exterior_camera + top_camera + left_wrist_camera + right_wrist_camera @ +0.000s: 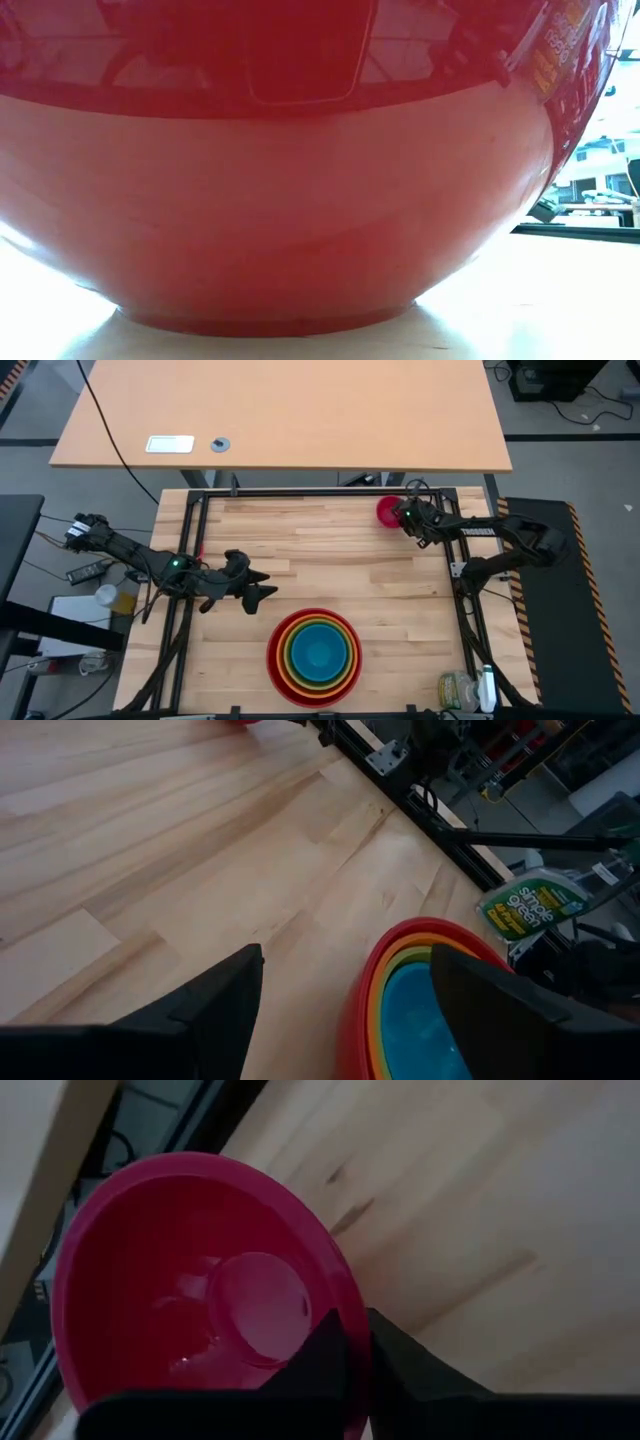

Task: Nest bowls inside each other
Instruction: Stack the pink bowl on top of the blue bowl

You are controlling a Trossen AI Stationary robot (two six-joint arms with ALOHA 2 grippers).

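Four bowls stand nested near the table's front edge: red (277, 660) outermost, then orange, lime green and blue (318, 652) inside. The red bowl's wall (280, 180) fills the low view, its base on the table. The small magenta pink bowl (386, 510) is at the far right, mouth up, with my right gripper (403, 516) shut on its rim. My left gripper (265, 586) hovers open just left of the stack, with nothing between its fingers (225, 1005); the stack's rim (400, 945) shows just beyond them. My right gripper pinches the pink bowl's rim (345, 1305) on the side nearest the arm. One finger (320, 1350) is inside the bowl and the other (400, 1355) outside its wall. The fingers slant down from the table's right. Whether the bowl's base is on the table, I cannot tell.
A black metal frame (196, 540) runs around the wooden table top. A green-labelled bottle (458, 690) stands past the near right corner, also seen from the left wrist (530, 905). Bare wood (330, 555) lies between the pink bowl and the stack.
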